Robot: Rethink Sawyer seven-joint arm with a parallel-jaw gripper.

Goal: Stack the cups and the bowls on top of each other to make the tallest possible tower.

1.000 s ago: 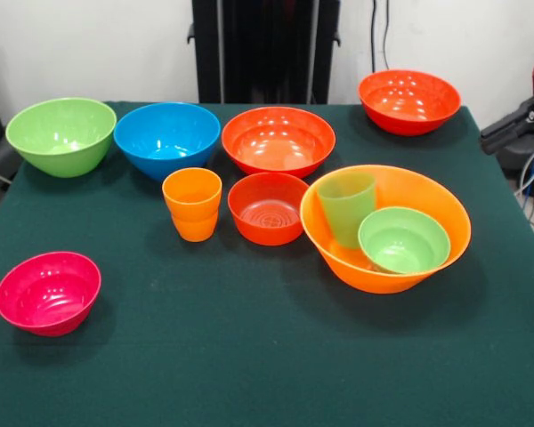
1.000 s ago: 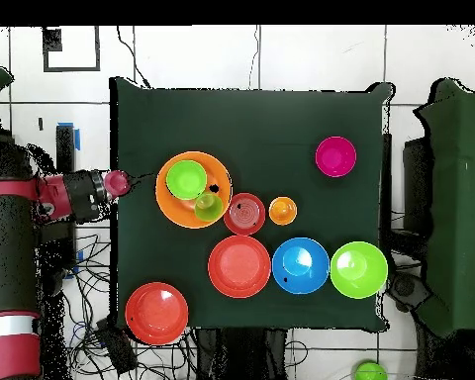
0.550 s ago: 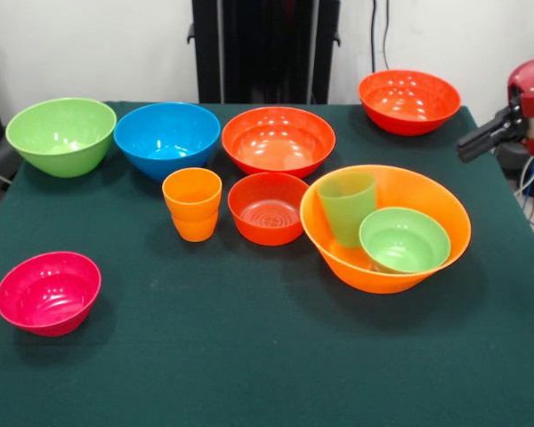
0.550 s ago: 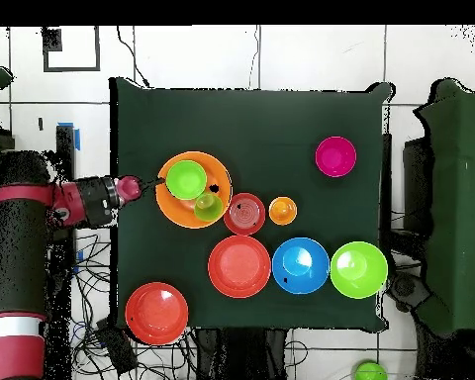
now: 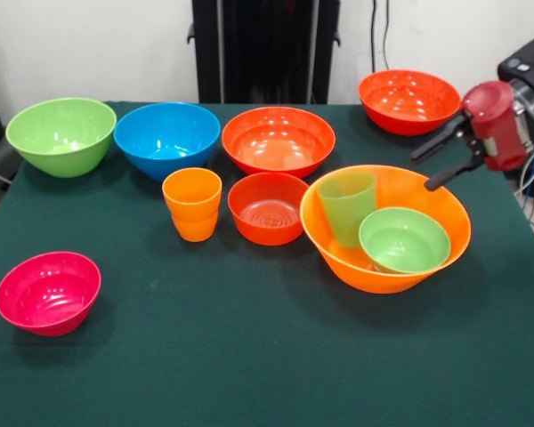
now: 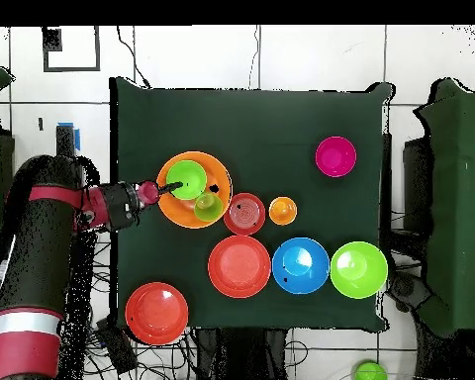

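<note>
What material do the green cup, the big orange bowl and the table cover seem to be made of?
The green cup looks like thin translucent plastic: the orange behind it shows through. The big orange bowl looks like smooth, fairly matte plastic, with no bright highlights inside. The table cover is probably matte dark green felt or cloth, with no shine.

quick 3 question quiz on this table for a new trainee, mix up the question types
1. True or false: the small green bowl sits inside the big orange bowl.
2. Which thing stands upright in the big orange bowl beside the small green bowl? A) orange cup B) green cup C) pink bowl
3. Fill in: the gripper is open and hangs at the big orange bowl's rim, holding ____.

Key
1. True.
2. B, the green cup. The orange cup and the pink bowl stand on the table.
3. Nothing.
</note>
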